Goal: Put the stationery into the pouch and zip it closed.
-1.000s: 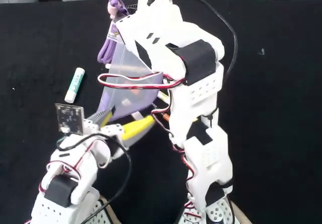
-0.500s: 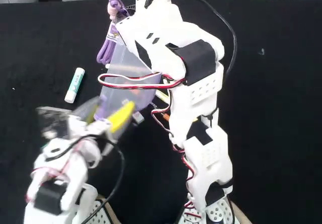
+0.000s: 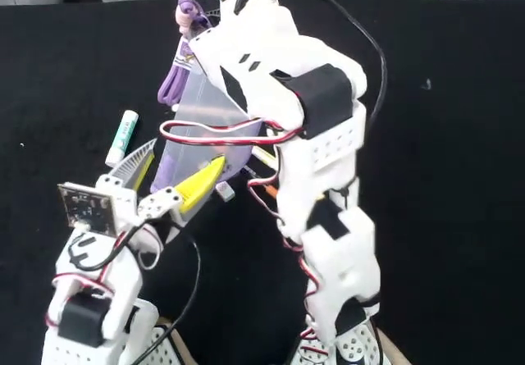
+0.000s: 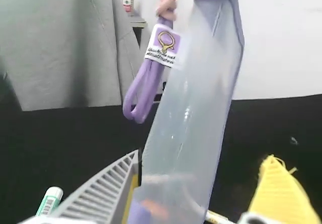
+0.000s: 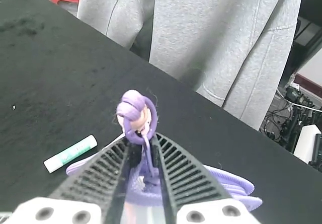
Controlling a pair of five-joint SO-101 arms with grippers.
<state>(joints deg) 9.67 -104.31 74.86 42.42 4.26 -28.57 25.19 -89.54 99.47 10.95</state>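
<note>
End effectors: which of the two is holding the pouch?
The right end effector, shut on the pouch's top edge by the purple strap. The left end effector is open at the pouch's lower end.

The left arm and right arm are white shells with black motor blocks, strung with red, white and black cables. Left jaws are ribbed grey and yellow, right jaws ribbed black. The left wrist carries a dark circuit board.
</note>
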